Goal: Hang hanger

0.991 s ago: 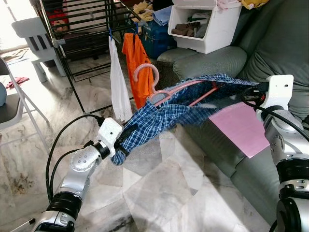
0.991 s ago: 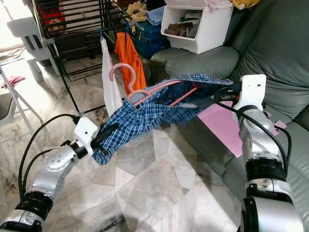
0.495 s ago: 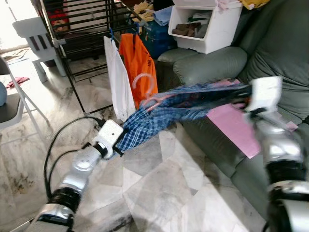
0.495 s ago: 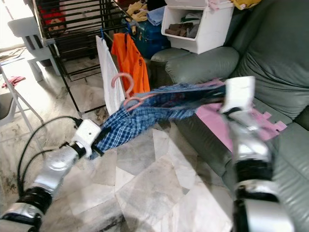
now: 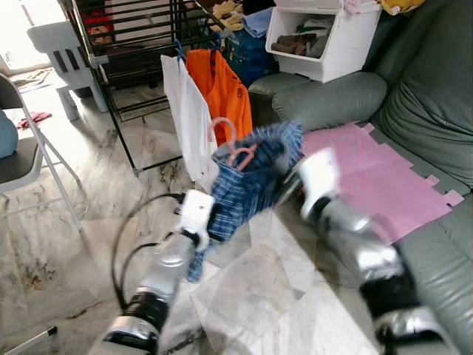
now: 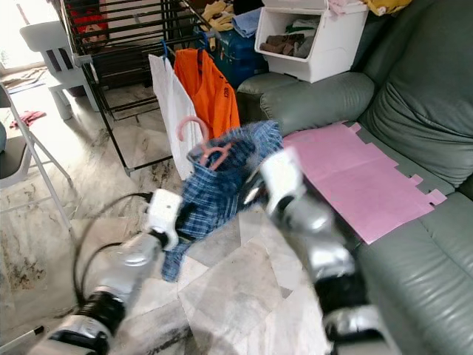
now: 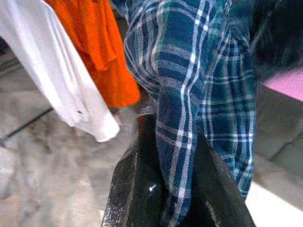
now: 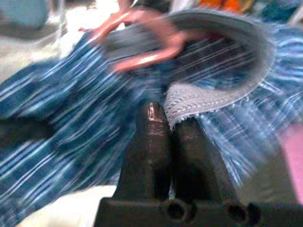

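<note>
We have both claws — left claw [image 7: 163, 189], right claw [image 8: 171, 137] — clamped on the plaid shirt [image 5: 247, 181]; its pink hanger [image 5: 235, 148] could slip free short of the drying rack [image 5: 133, 44].

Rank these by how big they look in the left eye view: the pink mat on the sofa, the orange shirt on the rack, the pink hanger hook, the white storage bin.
1. Pink mat, largest.
2. White storage bin, though it stands farther back.
3. Orange shirt.
4. Pink hanger hook, smallest.
</note>
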Motion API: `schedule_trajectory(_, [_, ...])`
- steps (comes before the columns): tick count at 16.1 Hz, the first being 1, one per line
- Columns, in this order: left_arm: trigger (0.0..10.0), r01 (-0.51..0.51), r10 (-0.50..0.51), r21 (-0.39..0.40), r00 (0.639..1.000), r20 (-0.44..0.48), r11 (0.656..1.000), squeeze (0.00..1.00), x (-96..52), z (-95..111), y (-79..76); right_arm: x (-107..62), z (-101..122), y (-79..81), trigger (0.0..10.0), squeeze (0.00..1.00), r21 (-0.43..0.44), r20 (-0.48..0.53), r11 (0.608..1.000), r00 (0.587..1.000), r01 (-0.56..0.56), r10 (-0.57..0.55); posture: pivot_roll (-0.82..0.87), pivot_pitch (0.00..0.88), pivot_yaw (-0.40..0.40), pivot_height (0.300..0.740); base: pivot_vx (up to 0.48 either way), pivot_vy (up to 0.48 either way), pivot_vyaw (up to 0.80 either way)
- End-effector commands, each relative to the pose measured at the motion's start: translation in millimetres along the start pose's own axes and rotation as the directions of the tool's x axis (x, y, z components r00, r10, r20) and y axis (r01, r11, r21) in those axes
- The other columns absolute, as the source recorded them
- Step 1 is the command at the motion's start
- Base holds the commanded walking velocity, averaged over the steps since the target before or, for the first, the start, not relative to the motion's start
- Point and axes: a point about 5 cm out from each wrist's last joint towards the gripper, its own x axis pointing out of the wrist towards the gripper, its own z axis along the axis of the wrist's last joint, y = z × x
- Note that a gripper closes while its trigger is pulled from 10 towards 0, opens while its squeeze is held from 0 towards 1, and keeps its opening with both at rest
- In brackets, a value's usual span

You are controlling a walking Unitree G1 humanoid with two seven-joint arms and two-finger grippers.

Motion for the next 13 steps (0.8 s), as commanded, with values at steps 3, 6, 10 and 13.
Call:
schedule_trajectory(3, [0.0, -0.061, 0.061, -0.011, 0.998, 0.004, 0.998, 0.0, 2.1, 8, 8.2, -11.3, 1, 20.8, 0.0, 0.0, -0.035, -0.034, 0.977, 0.977, -0.212, 0.211, -0.15, 0.0, 0.024, 0.74, 0.0, 0.0, 0.0])
schedule_trajectory(6, [0.0, -0.108, 0.107, -0.055, 0.994, -0.009, 0.993, 0.0, 2.6, 8, 15.4, -26.1, -11, 24.9, 0.0, 0.0, -0.048, -0.107, 0.952, 0.949, -0.301, 0.295, -0.15, 0.0, 0.026, 0.74, 0.0, 0.0, 0.0])
schedule_trajectory(10, [0.0, -0.196, 0.193, -0.111, 0.981, -0.032, 0.974, 0.0, 3.2, 14, 32.3, -68.9, -35, 31.8, 0.0, 0.0, -0.091, -0.272, 0.872, 0.854, -0.482, 0.444, -0.16, 0.0, 0.03, 0.74, 0.0, 0.0, 0.0])
schedule_trajectory(13, [0.0, -0.21, 0.21, -0.115, 0.978, -0.009, 0.971, 0.0, 4.9, 21, 36.8, -70.5, -49, 22.7, 10.0, 0.0, -0.239, -0.357, 0.874, 0.875, -0.423, 0.326, -0.16, 0.0, 0.033, 0.74, 0.0, 0.0, 0.0])
